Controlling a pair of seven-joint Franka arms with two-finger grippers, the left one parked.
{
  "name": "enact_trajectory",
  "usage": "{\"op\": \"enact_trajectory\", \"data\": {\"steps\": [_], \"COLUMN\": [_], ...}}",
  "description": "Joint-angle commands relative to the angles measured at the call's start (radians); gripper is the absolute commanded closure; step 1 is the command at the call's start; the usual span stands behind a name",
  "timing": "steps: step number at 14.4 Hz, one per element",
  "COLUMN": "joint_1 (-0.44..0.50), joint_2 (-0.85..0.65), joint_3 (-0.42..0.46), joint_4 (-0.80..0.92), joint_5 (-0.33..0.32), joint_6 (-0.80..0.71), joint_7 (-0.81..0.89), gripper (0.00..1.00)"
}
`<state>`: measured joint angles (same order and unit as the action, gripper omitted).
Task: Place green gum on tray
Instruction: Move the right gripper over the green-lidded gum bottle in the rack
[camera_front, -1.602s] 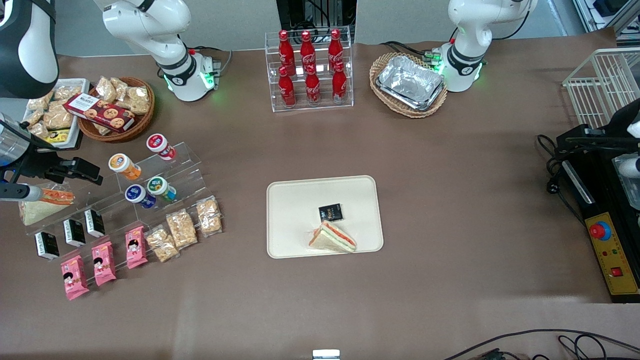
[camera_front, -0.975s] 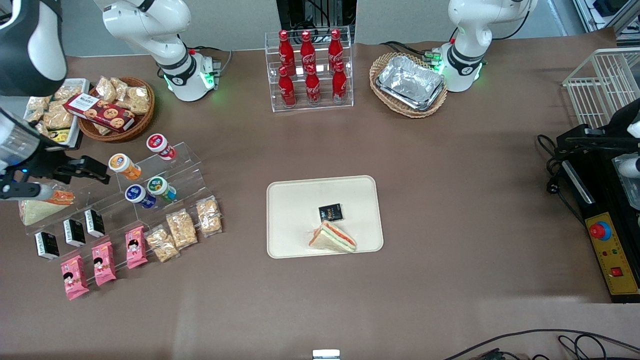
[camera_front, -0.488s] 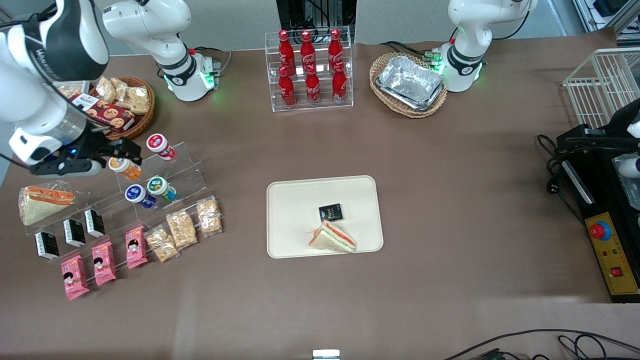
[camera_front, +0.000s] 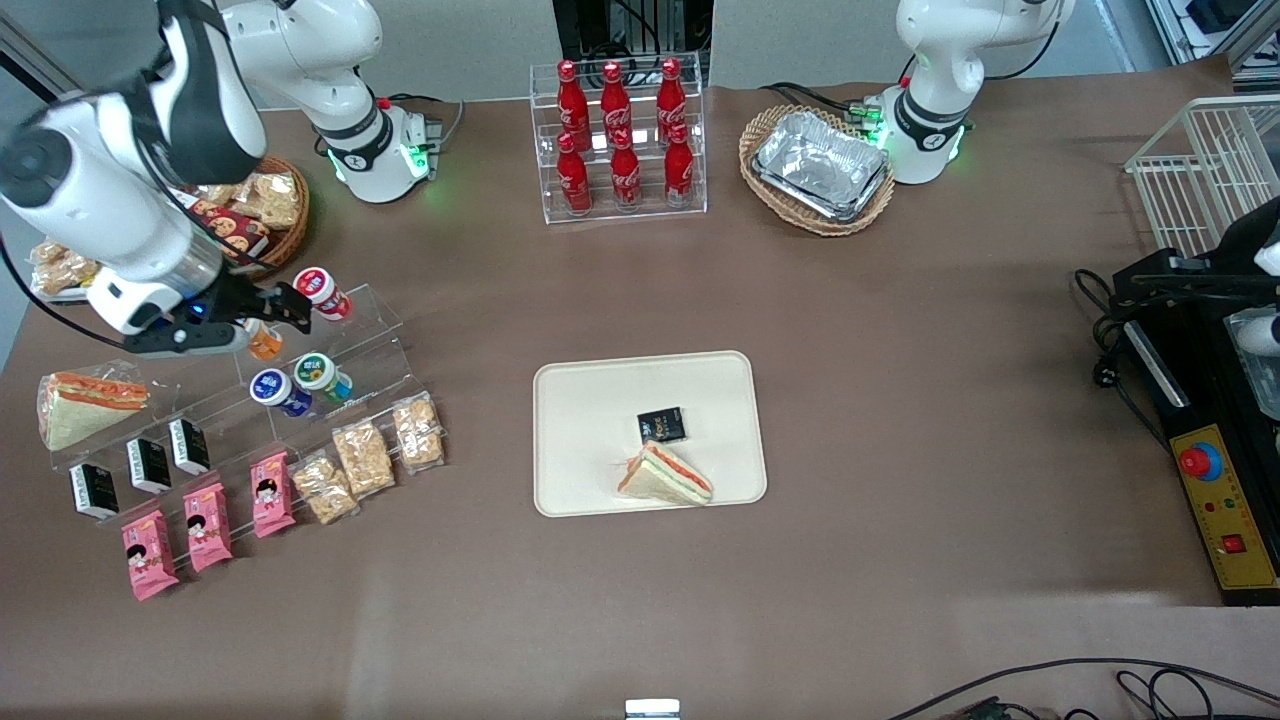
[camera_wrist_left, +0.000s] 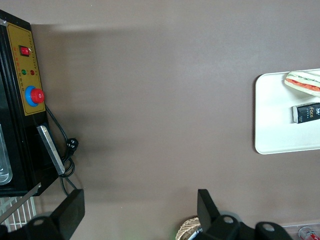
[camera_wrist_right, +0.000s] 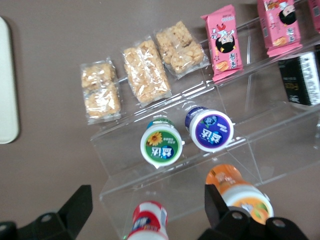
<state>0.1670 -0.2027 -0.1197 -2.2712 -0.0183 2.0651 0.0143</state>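
- The end effector (camera_front: 290, 308) hangs above the top steps of the clear stepped stand (camera_front: 330, 385), its two dark fingers (camera_wrist_right: 75, 210) spread apart and holding nothing.
- The green gum (camera_front: 320, 377) sits on a middle step of the stand, just beside the blue bottle (camera_front: 277, 390), and nearer to the front camera than the end effector; its round white lid with a green label faces up (camera_wrist_right: 161, 145).
- An orange bottle (camera_wrist_right: 242, 195) and a red bottle (camera_front: 320, 291) stand on higher steps of the stand, close under the fingers, with little room between them.
- Crinkly clear snack packs (camera_front: 365, 458) lie on the stand's lowest step, nearer to the front camera.
- The tray (camera_front: 590, 420) lies well apart from the stand, toward the parked arm's end of the brown surface (camera_front: 900, 330); it is flat, smooth, cream-coloured, with rounded corners and a low rim.
- On the tray, a wrapped triangular sandwich (camera_front: 665, 475) and a small black packet (camera_front: 661, 425) fill the part nearest the front camera; the rest is bare.
- Open brown surface runs between the stand and the tray.
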Motion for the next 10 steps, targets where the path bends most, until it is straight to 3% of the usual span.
{"op": "enact_trajectory", "data": {"steps": [1,10], "joint_1": [0.0,-0.001], "joint_2": [0.077,0.216], "joint_3": [-0.003,-0.003], "joint_4": [-0.033,-0.033], "joint_5": [-0.015,-0.017], "joint_6": [0.11,0.265], "joint_7": [-0.017,-0.04], "gripper": [0.0,0.0]}}
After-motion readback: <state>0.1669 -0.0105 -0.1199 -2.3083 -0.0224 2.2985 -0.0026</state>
